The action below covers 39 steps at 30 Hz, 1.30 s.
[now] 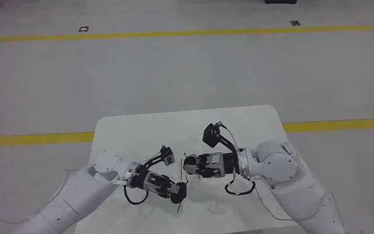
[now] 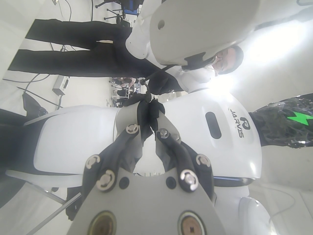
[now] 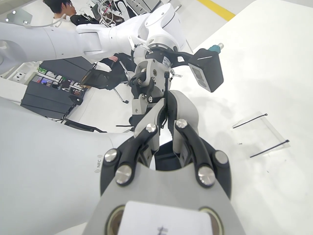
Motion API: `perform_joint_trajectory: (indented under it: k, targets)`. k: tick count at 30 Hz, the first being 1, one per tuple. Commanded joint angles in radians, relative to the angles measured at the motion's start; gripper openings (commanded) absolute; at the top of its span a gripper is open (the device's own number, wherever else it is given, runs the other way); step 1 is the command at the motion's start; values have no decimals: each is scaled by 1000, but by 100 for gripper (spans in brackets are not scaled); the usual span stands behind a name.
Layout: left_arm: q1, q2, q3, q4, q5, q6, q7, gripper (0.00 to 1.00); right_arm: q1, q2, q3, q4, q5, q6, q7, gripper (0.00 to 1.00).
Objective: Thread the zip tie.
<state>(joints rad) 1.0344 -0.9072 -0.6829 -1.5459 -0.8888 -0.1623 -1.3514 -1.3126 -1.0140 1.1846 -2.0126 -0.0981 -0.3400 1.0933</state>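
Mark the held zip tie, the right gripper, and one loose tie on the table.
held zip tie [image 3: 166, 75], right wrist view, on its head.
right gripper [image 3: 167, 103], right wrist view, midway between fingertips.
loose tie [image 3: 250, 121], right wrist view, mid-strap.

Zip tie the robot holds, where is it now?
In the right wrist view the zip tie is pinched in the right gripper, its head sticking out away from the left gripper close by, over the middle of the white table.

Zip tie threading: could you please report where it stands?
Right gripper shut on zip tie, held above the table. Left gripper shut, close by. Two spare ties lie on the table, clear of both grippers.
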Motion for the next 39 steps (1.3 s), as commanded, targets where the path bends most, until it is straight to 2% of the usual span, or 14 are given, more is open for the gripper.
perform_joint_trajectory:
  k: [1, 15, 39]
  targets:
    - [3, 0, -3, -1, 3, 1, 1, 0, -3, 4, 1, -3, 3, 0, -5, 0]
    - [14, -3, -24, -1, 26, -3, 19, 0, -20, 31, 6, -16, 9, 0, -31, 0]
    - [27, -14, -40, -6, 21, 3, 0, 0, -31, 63, -13, -20, 26, 0, -111, 0]
